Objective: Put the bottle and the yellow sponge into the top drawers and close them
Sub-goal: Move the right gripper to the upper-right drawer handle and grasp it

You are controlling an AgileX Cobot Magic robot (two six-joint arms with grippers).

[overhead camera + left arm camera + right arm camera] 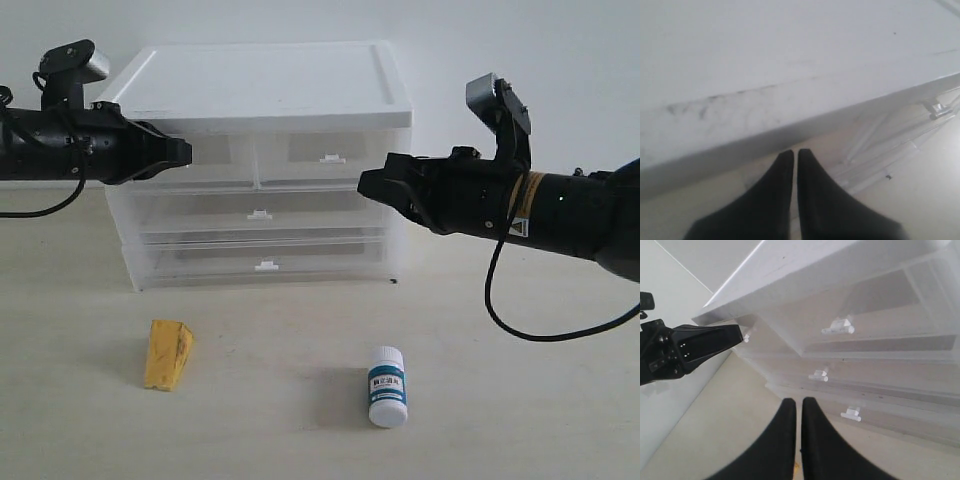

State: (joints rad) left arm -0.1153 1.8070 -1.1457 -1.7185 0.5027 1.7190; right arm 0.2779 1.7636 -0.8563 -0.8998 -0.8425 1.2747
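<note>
Beige tabletop, white wall. On it: mustard-yellow wedge sponge lower left, small white pill bottle lower centre-right, well apart. Translucent plastic top drawers upper centre, shut. Both left gripper and right gripper pressed together, airborne.
</note>
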